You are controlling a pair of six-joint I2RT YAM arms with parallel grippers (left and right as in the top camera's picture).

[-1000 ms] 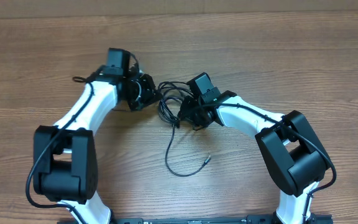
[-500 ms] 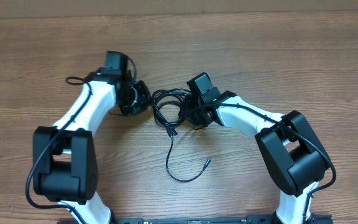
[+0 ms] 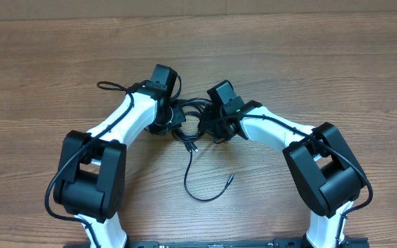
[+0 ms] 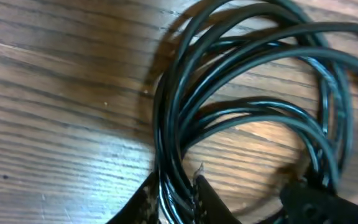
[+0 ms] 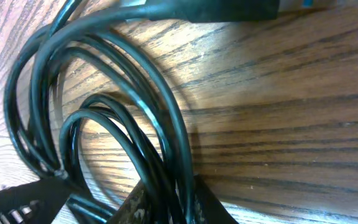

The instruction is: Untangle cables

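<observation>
The cables [image 3: 193, 110] lie as a bundle of thin black loops on the table between my two grippers. My left gripper [image 3: 174, 122] is closing on several strands at the bundle's left side. In the left wrist view the strands [image 4: 241, 56] run down between its fingers [image 4: 143, 202]. My right gripper [image 3: 209, 128] is shut on strands at the bundle's right side, and the right wrist view shows the cords [image 5: 104, 74] pinched between its fingers [image 5: 209, 205]. One loose tail [image 3: 187, 176] curls toward me and ends in a small plug [image 3: 230, 178].
The wooden table [image 3: 322, 62] carries everything. A black plug body [image 5: 229, 9] lies at the top of the right wrist view. A short plug end [image 3: 193, 147] hangs just below the bundle. The left arm's own thicker cable [image 3: 109, 86] loops out to the left.
My left arm has swung right, toward the right gripper, so the bundle between them is now bunched closer. The right arm and the loose tail have stayed put.
</observation>
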